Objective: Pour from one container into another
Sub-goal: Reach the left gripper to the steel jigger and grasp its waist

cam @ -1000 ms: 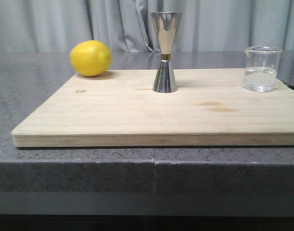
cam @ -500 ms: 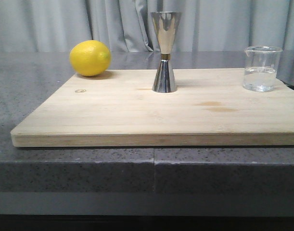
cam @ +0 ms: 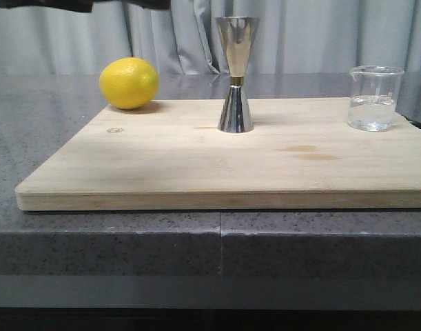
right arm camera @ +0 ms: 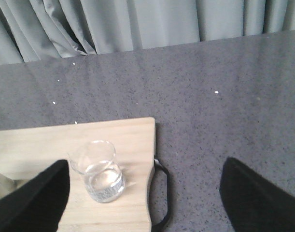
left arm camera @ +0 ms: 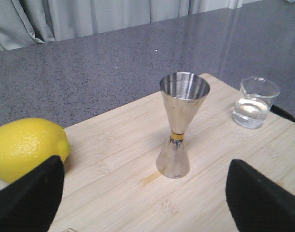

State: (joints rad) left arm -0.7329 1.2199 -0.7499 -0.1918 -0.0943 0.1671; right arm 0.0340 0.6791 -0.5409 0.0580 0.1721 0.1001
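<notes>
The clear glass beaker (cam: pixel 375 100) stands upright at the board's far right corner and holds a little clear liquid. The steel jigger (cam: pixel 236 76) stands upright at the board's back middle, wide cup on top. In the left wrist view my left gripper (left arm camera: pixel 146 198) is open above the board, and the jigger (left arm camera: pixel 181 123) stands ahead of its wide gap with the beaker (left arm camera: pixel 255 102) beyond. My right gripper (right arm camera: pixel 146 195) is open too, hovering over the board's right edge. The beaker (right arm camera: pixel 98 170) stands close to one finger (right arm camera: pixel 34 198) without touching it.
A yellow lemon (cam: pixel 129 83) lies at the back left corner of the wooden board (cam: pixel 196 165), close to one left finger (left arm camera: pixel 29 198). A black loop (right arm camera: pixel 161 193) hangs off the board's right edge. A dark arm part (cam: pixel 79 5) shows top left. Grey counter, curtain behind.
A dark part of an arm has come into the top left of the front view. Beaker, jigger and lemon have not moved.
</notes>
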